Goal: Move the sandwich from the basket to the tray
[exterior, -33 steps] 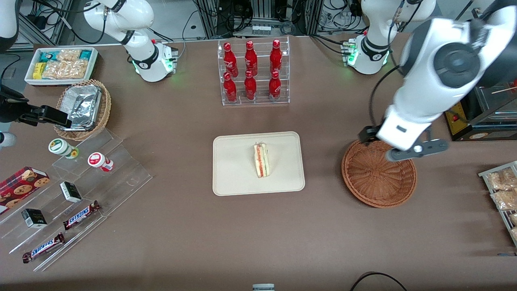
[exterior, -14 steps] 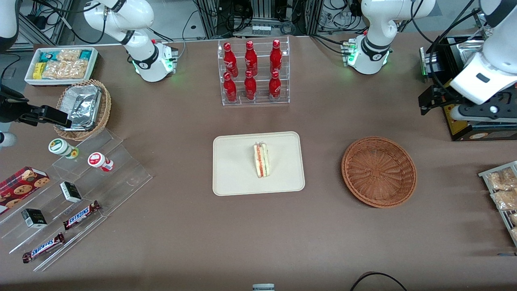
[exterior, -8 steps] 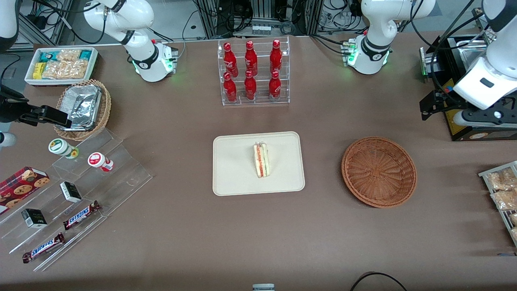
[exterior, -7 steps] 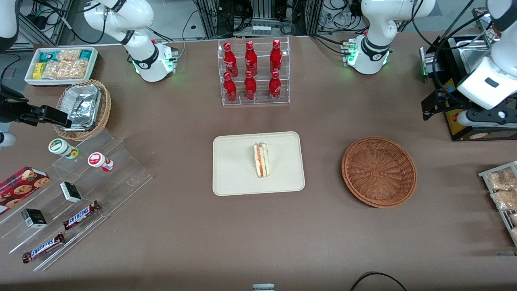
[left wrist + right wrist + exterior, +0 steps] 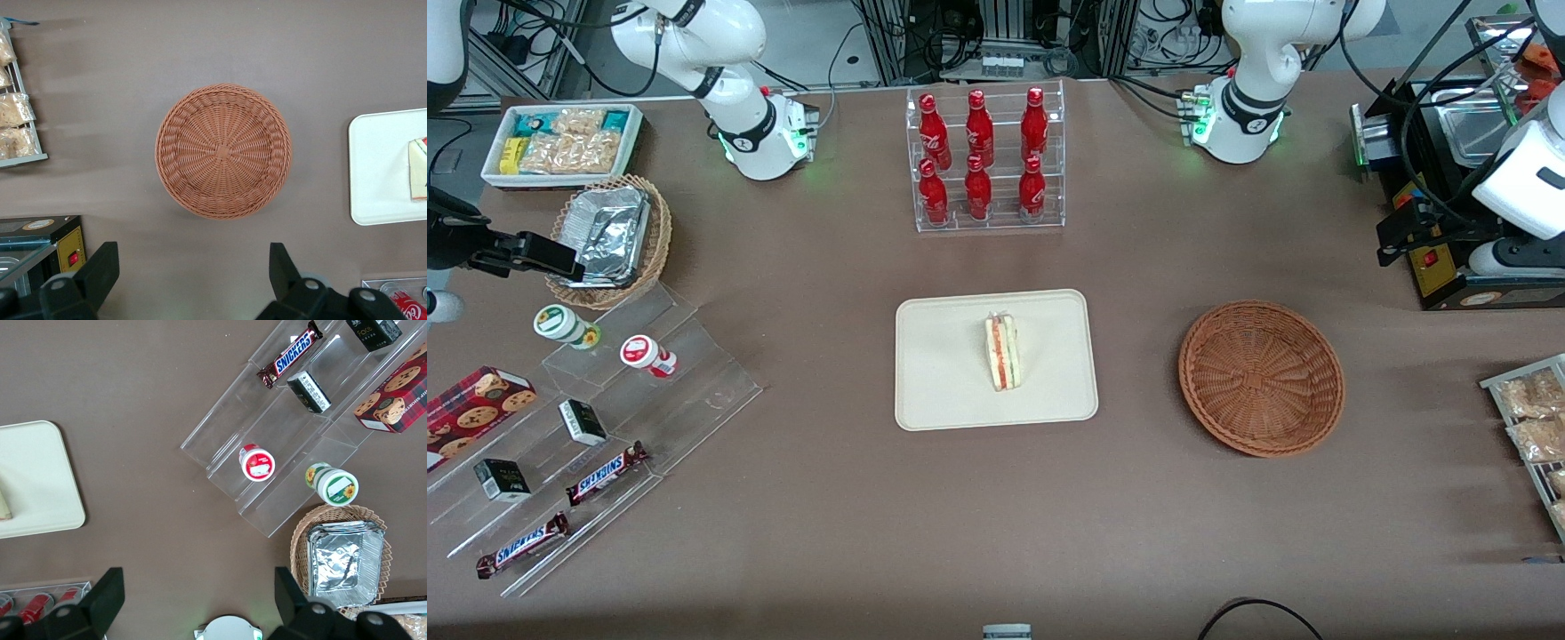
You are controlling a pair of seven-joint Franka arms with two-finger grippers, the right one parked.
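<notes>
Your gripper (image 5: 190, 283) hangs high above the counter (image 5: 800, 498) with jaws spread and empty, the basket (image 5: 223, 151) bare below, the sandwich (image 5: 1002, 352) resting on the tray (image 5: 943, 373); nothing has been placed yet.

Bare table between tray (image 5: 943, 391) and basket (image 5: 1261, 378); pincer (image 5: 193, 280) high above table, spread wide.
</notes>
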